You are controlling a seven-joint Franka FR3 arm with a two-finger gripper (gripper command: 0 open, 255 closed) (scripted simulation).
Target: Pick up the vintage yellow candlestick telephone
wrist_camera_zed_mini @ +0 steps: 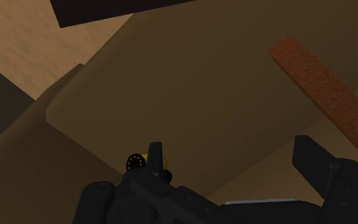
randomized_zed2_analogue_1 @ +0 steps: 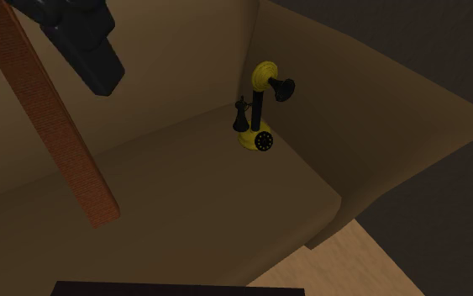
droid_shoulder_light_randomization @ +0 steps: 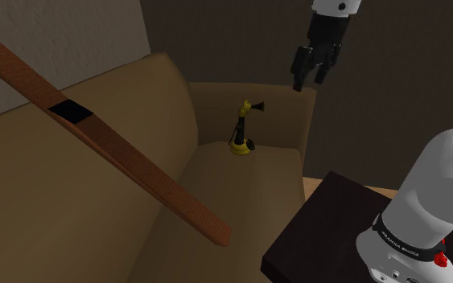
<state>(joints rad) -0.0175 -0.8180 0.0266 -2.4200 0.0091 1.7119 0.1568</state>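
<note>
— So, where's your phone sitting?
— Your yellow candlestick telephone (droid_shoulder_light_randomization: 245, 129) stands upright on the tan sofa (droid_shoulder_light_randomization: 245, 193), in the seat corner just beside the armrest.
— And your gripper (droid_shoulder_light_randomization: 309, 80)?
— It hangs well above the phone, fingers spread apart, nothing between them. A reddish-brown plank (droid_shoulder_light_randomization: 136, 165) slants across the shoulder view's left.

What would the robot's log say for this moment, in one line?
gripper: open, in the air, apart from phone | phone: upright on sofa seat, in its corner | held: nothing | phone not yet picked up
</note>
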